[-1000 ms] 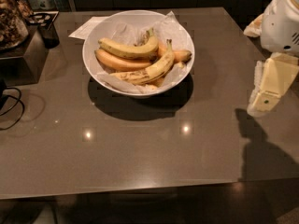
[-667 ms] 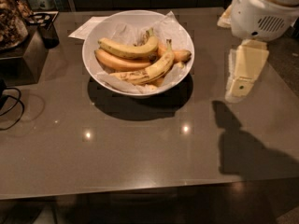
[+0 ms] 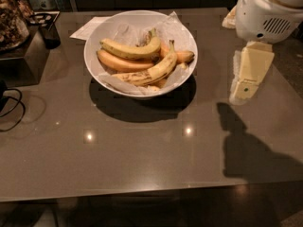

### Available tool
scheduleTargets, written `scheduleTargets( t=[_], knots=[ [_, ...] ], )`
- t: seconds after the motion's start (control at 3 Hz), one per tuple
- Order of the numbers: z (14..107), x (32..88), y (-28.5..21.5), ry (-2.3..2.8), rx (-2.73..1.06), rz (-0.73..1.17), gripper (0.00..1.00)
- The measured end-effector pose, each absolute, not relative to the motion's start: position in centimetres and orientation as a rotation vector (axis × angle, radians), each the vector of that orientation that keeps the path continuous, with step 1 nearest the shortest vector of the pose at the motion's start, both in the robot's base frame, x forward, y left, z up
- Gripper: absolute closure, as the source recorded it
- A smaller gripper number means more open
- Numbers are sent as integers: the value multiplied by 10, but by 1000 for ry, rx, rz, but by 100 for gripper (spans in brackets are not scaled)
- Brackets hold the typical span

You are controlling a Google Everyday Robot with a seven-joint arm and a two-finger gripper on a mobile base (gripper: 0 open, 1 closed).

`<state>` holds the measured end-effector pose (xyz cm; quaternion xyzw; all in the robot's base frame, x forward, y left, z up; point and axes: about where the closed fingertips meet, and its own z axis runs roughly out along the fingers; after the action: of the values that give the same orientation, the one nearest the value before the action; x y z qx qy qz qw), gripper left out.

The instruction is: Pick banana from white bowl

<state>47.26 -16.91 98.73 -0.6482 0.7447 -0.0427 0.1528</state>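
The white bowl (image 3: 102,77) stands on the grey table at the back middle, lined with white crumpled paper. The banana (image 3: 152,72), long, dull yellow and brown-speckled, lies across the front of the bowl with its stem pointing up to the right. A cleaner bright-yellow banana (image 3: 129,51) and a smooth orange-tinted banana (image 3: 116,64) lie behind it. My gripper (image 3: 242,93), cream-coloured under the white arm housing (image 3: 267,13), hangs above the table to the right of the bowl, about a bowl's half-width away from the rim and holding nothing.
A sheet of paper (image 3: 87,28) lies behind the bowl on the left. A dark box (image 3: 23,56), a black cup (image 3: 49,32) and a black cable (image 3: 10,105) sit at the left edge. The gripper's shadow (image 3: 246,145) falls on the table's front right.
The gripper has moved left from the table's right edge toward the bowl. The bowl and bananas have not moved.
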Motion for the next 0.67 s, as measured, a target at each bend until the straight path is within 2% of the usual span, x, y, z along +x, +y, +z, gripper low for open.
scheduleTargets(
  t=[0.67],
  knots=[
    [996,491,-137,2150,-1856,-114,0]
  ],
)
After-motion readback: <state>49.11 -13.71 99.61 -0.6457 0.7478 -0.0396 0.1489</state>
